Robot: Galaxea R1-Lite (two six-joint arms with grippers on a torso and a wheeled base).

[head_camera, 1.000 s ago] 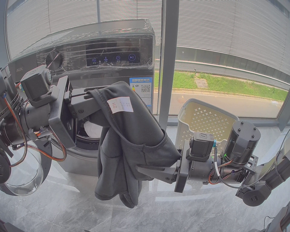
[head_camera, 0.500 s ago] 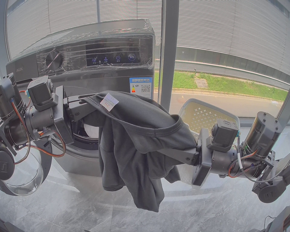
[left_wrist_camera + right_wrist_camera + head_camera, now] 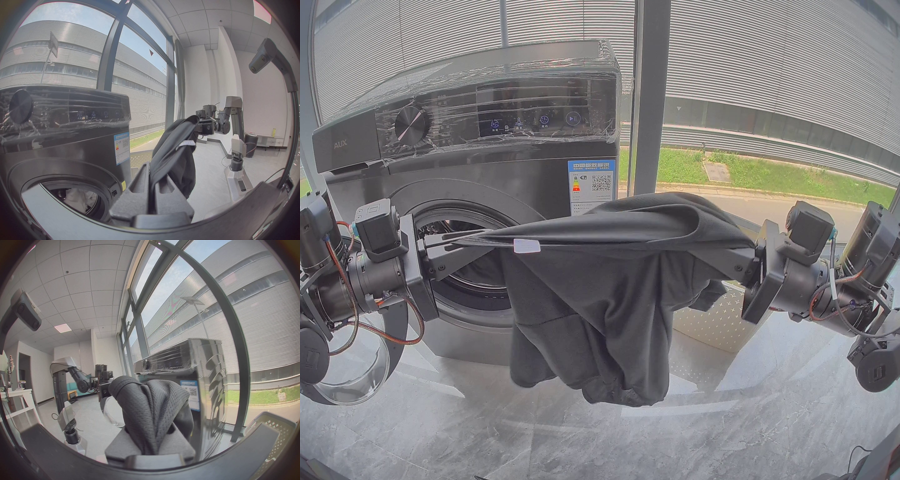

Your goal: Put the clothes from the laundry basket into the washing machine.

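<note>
1. Here, the dark garment [image 3: 612, 300] hung stretched in front of the washing machine [image 3: 487, 162], the left gripper [image 3: 478, 242] and right gripper [image 3: 737, 262] each clamped on an end.
2. Its sagging folds could have caught on the machine's door rim [image 3: 515, 217], or slipped out if pulled tighter.

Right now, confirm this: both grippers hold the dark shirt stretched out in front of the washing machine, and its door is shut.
The door is open, not shut, swung aside on the robot's left; the head view shows it. The left gripper and right gripper do hold the dark shirt stretched before the washing machine.
</note>
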